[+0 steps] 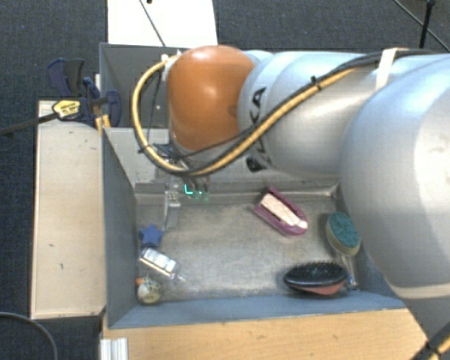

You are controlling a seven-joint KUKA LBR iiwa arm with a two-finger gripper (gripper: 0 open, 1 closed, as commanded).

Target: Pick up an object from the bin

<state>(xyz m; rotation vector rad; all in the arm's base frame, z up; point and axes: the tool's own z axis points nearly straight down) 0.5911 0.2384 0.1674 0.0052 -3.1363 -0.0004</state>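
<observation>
Dark carpet all round, grey metal bin (247,306) in the middle, floor mostly bare.

Nearest candidate for the pick: small blue crumpled piece (151,236), left side of bin, close to the left wall. Just beside it, toward the near-left corner: small shiny silver-white block (157,262), then small round tan ball (148,291) right in the corner.

Gripper (172,203) low over the back-left of the floor, just beside the blue piece but apart from it. No item seen in its grip. Jaws: cannot tell whether spread or pressed together, tucked under the orange wrist cover (206,96).

Further right, well apart from the gripper:
- purple oval piece with pale top (281,213), mid-bin
- teal round disc (343,232), right side
- black oval hairbrush with reddish rim (315,278), against the near wall

Step, as a judgement: approach/descent, no grasp yet. Looks closest to the blue piece, but can't confirm it as the target.

Next move calls for: settle over one item, line the jaw axis across its narrow side, drop until straddling, close, lift straight up. Mind the left wall and the silver block next door; tight spot, easy to nudge either. Blue piece small and probably soft, so likely needs a low pinch near the floor.
</observation>
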